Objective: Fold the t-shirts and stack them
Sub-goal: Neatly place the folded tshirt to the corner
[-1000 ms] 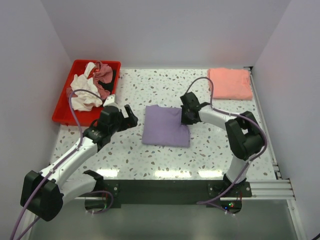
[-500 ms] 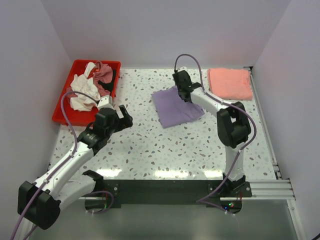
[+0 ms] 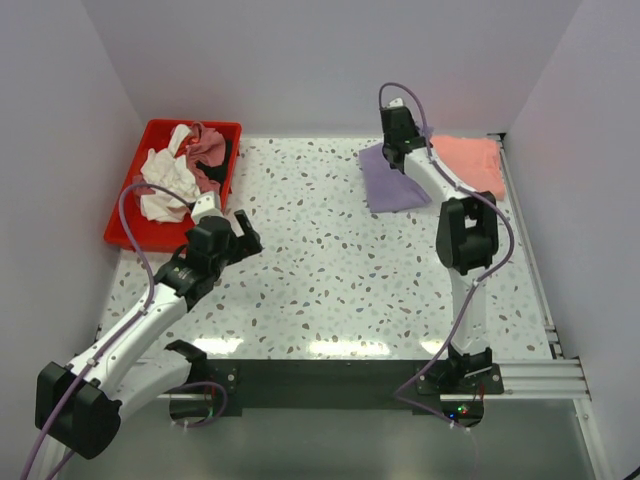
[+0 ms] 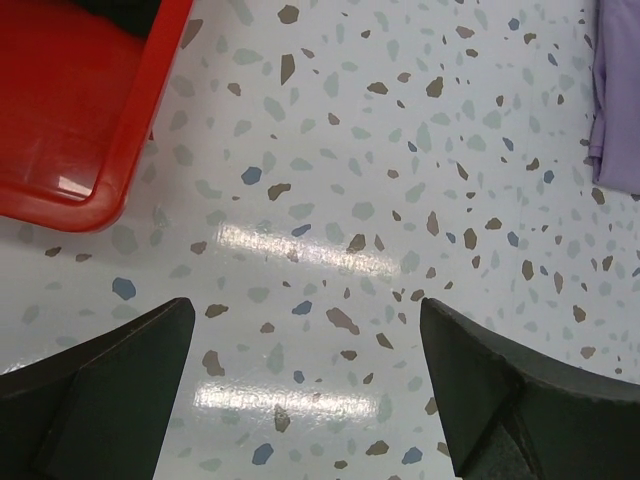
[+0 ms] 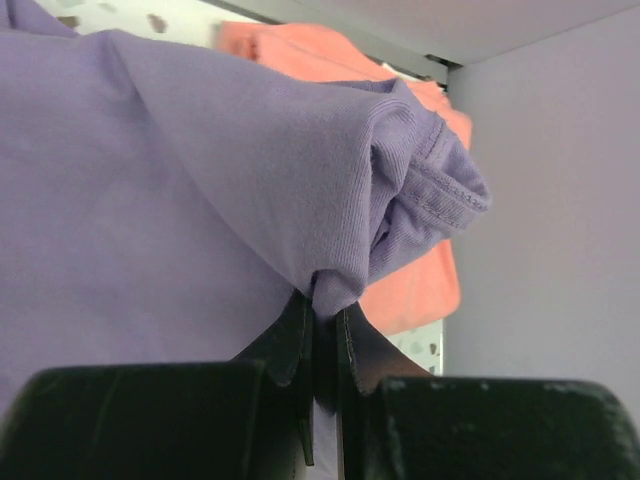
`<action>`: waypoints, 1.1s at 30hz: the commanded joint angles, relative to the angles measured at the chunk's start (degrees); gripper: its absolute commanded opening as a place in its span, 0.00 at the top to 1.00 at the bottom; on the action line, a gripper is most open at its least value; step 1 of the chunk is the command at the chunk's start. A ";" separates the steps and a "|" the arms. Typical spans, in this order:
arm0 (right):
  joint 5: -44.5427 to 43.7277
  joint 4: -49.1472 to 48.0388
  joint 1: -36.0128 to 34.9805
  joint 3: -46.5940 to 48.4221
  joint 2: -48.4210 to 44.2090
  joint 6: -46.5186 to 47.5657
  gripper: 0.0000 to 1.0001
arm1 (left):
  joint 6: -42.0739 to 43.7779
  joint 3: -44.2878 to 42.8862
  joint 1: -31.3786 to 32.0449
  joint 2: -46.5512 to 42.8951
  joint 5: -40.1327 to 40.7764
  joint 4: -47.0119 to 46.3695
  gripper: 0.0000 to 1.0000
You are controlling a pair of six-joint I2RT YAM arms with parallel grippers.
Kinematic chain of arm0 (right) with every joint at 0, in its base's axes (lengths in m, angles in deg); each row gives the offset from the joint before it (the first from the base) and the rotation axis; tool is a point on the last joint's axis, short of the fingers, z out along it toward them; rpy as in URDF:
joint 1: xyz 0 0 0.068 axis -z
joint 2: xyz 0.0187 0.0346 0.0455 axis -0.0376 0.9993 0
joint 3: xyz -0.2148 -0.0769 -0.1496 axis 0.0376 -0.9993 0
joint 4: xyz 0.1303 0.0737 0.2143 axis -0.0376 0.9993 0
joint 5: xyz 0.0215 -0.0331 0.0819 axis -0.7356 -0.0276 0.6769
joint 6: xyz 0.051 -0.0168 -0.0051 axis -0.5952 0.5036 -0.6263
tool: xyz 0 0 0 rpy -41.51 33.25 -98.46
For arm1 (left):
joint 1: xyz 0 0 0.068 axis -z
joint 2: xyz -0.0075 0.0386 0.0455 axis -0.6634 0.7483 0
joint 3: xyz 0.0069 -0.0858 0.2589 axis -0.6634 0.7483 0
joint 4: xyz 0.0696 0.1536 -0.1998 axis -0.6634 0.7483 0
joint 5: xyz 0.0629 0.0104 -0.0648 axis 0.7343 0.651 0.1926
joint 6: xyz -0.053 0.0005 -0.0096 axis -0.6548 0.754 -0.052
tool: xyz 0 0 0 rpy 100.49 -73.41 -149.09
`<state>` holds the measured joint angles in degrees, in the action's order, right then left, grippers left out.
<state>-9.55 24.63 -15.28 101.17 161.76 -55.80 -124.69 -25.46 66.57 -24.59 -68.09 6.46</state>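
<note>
On the speckled counter [image 3: 330,280], the folded lavender t-shirt [image 3: 392,185] is at the far right, just beside the folded salmon-pink t-shirt [image 3: 470,165]. It's pinched up by one bunched edge in the closed right hand [image 5: 322,325]. Thin grip imo: the layers could sag open, or it lands crooked on the pink one. The left hand [image 4: 305,330] gapes wide over bare counter, holding nothing.
</note>
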 commanded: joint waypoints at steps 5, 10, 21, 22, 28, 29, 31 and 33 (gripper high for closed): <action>-4.53 -4.86 3.10 5.91 -0.41 9.11 1.00 | -0.70 -2.06 -0.23 1.53 2.75 0.64 0.00; -6.73 -7.76 4.33 7.41 -0.24 12.81 1.00 | -0.71 -2.50 -0.23 1.79 3.19 1.25 0.00; -5.59 -3.72 6.44 11.19 -4.36 8.95 1.00 | -1.23 -2.85 -0.23 1.97 4.94 1.61 0.00; -5.76 -3.46 6.44 11.54 -4.80 8.51 1.00 | -1.15 -2.94 -0.23 2.14 4.86 1.61 0.00; -4.62 -1.35 6.36 11.63 -8.05 7.19 1.00 | -1.23 -2.85 -0.23 2.85 5.03 1.78 0.00; -4.71 -0.82 6.44 11.80 -8.50 7.10 1.00 | -1.23 -2.76 -0.23 2.85 4.95 1.70 0.00; -3.75 0.23 6.44 12.15 -9.90 6.49 1.00 | -1.32 -2.59 -0.23 2.67 4.77 1.61 0.00; -3.13 1.02 6.53 12.24 -10.78 6.14 1.00 | -1.23 -2.50 -0.23 2.58 4.77 1.61 0.00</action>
<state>-12.59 26.29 -9.03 109.39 157.98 -48.72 -124.76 -26.23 66.57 -21.68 -64.64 9.09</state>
